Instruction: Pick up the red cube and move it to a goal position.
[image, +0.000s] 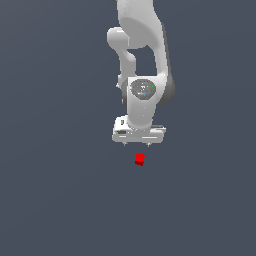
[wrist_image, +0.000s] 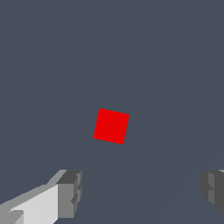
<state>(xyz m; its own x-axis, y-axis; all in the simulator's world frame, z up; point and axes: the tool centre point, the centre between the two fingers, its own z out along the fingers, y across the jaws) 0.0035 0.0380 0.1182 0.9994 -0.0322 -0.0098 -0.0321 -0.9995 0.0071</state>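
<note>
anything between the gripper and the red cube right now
Nothing. In both views only bare dark floor separates the open gripper from the red cube.

Cube (image: 140, 159) just below the claw (image: 137, 144), apart from it, fingers (wrist_image: 70, 192) spread wide

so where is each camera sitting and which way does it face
Exterior view: off the arm, exact spot unknown, facing the white arm; the gripper hangs open above the red cube.
Wrist view: on the wrist, looking past the two spread fingertips at the red cube on the dark grey floor.
Shared: the cube, the gripper and the floor.
</note>
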